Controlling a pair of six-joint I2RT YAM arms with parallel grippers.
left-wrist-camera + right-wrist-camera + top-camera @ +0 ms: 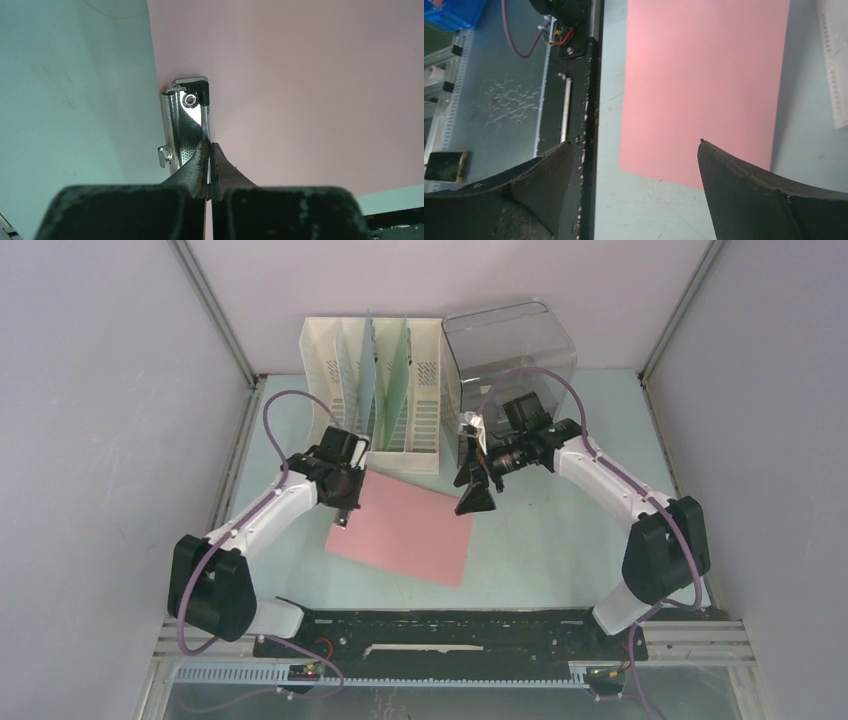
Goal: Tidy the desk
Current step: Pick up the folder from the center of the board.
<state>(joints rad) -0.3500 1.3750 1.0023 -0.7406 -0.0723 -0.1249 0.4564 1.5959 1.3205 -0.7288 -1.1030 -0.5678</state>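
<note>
A pink clipboard [405, 535] is held up over the pale mint-green desk [560, 540], in front of the white file rack. My left gripper [343, 512] is at the board's left end, shut on its metal clip [187, 125]; in the left wrist view the fingertips [202, 155] pinch the thin edge of the clip, with the pink board [300, 100] to the right of it. My right gripper [476, 495] hangs open over the board's far right corner. Between its fingers the right wrist view shows the pink clipboard [704, 75], bare desk [649, 210] and part of the black base rail.
A white file rack [375, 390] holding green and blue boards stands at the back centre, with a smoky transparent bin [510, 350] to its right. The black base rail [591, 100] runs along the near edge. Grey walls close in both sides.
</note>
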